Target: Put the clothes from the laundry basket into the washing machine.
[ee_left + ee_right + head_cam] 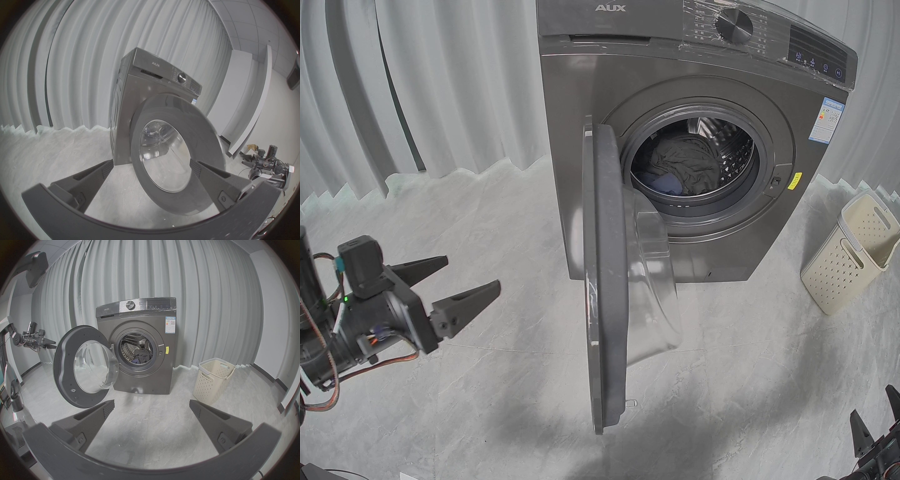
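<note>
You're holding left claw (473,271) lower left and right claw (151,402) open, empty — clothes (684,164) are already lying inside washing machine (581,125).

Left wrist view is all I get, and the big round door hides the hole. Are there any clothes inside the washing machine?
Observer: Yes, dark clothes lie inside the washing machine.
Operator: Where's the laundry basket?
Observer: The laundry basket stands on the floor at the machine's right side, apart from it.
Operator: Is my other claw carrying something?
Observer: No, the right claw is open and holds nothing.
</note>
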Available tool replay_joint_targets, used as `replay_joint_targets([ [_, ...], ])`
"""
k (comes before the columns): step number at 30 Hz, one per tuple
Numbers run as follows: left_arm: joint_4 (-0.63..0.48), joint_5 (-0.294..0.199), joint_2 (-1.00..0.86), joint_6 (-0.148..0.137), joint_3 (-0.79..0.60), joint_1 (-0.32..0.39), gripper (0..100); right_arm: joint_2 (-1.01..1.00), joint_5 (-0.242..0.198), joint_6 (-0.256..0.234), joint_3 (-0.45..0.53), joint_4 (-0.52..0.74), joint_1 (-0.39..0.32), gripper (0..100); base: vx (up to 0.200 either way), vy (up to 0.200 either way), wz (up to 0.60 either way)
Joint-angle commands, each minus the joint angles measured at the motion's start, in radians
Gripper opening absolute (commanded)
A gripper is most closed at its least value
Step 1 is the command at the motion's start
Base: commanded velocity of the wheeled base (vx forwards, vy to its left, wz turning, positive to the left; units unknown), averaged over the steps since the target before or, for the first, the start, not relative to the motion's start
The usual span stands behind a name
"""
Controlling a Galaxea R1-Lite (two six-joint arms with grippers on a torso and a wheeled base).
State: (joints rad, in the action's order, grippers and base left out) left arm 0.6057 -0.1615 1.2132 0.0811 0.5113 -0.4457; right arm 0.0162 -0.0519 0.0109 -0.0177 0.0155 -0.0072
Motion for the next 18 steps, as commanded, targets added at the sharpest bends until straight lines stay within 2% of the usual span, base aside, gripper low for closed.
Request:
replay_joint_targets([
  [1,0.072,0.068,0.226,-0.011,0.096,-0.085,100,-0.015,0.000,0.000,0.010,0.000,0.000,100,0.000,0.000,0.00],
  [4,0.157,0.108,0.335,-0.006,0.171,-0.126,100,-0.015,0.000,0.001,0.010,0.000,0.001,100,0.000,0.000,0.00],
  [7,0.187,0.148,0.414,-0.004,0.243,-0.166,100,-0.015,0.000,0.001,0.010,0.000,0.000,100,0.000,0.000,0.00],
  [14,0.190,0.152,0.534,0.025,0.391,-0.222,100,-0.015,0.000,0.001,0.010,0.000,0.000,100,0.000,0.000,0.00],
  [18,0.186,0.154,0.580,0.025,0.469,-0.225,100,-0.015,0.000,0.000,0.010,0.000,0.000,100,0.000,0.000,0.00],
])
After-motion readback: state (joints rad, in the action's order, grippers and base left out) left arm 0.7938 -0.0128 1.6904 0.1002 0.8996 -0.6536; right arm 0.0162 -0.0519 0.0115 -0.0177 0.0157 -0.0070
